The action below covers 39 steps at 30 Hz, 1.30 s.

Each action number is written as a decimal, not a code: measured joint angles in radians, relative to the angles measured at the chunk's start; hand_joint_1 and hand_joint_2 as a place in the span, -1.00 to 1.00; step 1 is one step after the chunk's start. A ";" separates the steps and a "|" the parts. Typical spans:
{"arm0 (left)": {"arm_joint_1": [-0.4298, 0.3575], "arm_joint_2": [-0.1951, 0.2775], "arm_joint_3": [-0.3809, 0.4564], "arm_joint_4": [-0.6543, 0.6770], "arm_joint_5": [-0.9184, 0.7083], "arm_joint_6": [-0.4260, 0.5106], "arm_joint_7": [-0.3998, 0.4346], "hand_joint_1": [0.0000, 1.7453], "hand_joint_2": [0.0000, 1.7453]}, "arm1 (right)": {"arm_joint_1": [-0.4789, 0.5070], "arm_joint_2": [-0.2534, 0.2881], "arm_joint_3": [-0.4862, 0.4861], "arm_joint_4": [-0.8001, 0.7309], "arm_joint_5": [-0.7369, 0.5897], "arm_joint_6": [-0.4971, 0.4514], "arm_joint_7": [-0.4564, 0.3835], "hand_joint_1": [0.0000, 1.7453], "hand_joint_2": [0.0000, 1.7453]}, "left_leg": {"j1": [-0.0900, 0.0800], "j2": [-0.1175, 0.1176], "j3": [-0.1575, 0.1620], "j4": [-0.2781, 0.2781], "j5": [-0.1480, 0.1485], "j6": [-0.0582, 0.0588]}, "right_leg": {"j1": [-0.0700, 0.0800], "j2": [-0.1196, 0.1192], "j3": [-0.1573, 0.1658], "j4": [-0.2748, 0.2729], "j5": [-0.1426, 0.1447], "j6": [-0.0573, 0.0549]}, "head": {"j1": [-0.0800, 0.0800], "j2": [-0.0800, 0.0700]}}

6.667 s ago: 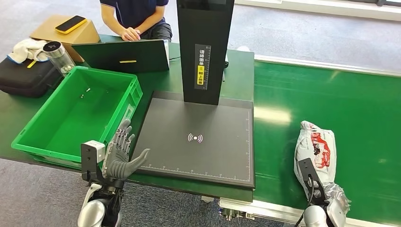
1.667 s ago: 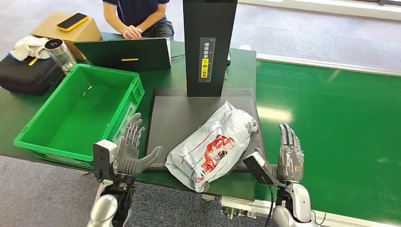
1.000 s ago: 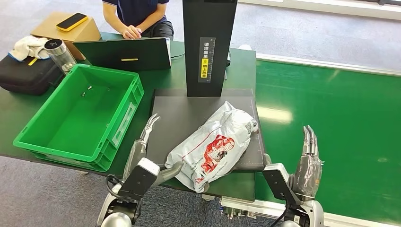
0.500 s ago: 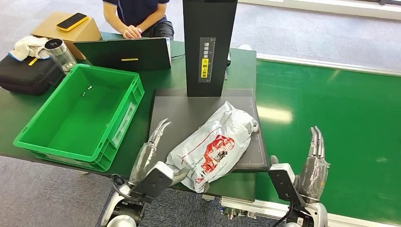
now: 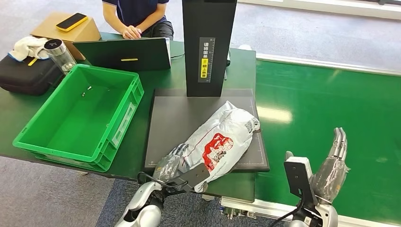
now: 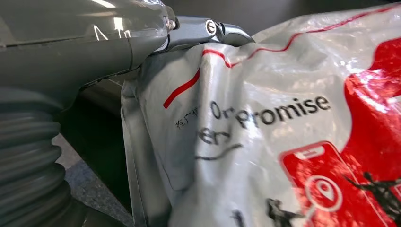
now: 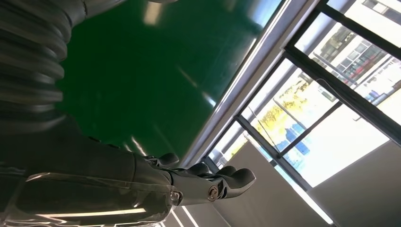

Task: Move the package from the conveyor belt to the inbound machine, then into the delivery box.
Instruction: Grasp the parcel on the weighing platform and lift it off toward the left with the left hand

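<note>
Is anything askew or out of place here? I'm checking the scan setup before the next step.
Yes: the package lies diagonally on the inbound machine's black plate, and its near end hangs past the plate's front edge, where the left hand touches it. The plastic looks crumpled but not torn. The green box sits at an angle to the plate.
</note>
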 joint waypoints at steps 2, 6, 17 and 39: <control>-0.017 -0.011 -0.001 0.039 -0.005 0.000 0.002 -1.00 1.00 | 0.000 0.011 -0.009 -0.001 0.001 0.002 0.000 -1.00 1.00 | 0.000 0.000 0.000 0.000 0.000 0.000 | 0.000 0.000 0.000 0.000 0.000 0.000 | 0.000 0.000; -0.052 -0.026 -0.006 0.102 -0.022 -0.008 0.019 -1.00 1.00 | 0.000 0.027 -0.021 -0.001 0.004 0.003 0.000 -1.00 1.00 | 0.000 -0.001 0.002 0.000 0.000 0.000 | 0.000 -0.001 0.002 0.000 -0.001 0.001 | 0.000 0.000; -0.194 -0.093 -0.019 0.327 -0.076 -0.024 0.098 1.00 1.00 | -0.003 0.077 -0.037 -0.002 0.046 0.008 0.013 -1.00 1.00 | 0.000 -0.004 0.019 -0.001 -0.002 0.001 | 0.000 -0.005 0.021 0.000 -0.009 -0.005 | 0.000 0.000; -0.194 -0.106 0.061 0.337 -0.063 0.177 0.014 1.00 1.00 | 0.005 0.115 -0.074 -0.022 0.075 0.045 0.014 -1.00 1.00 | 0.000 -0.001 0.022 -0.001 -0.004 -0.002 | 0.000 -0.001 0.022 0.000 -0.004 0.000 | 0.000 0.000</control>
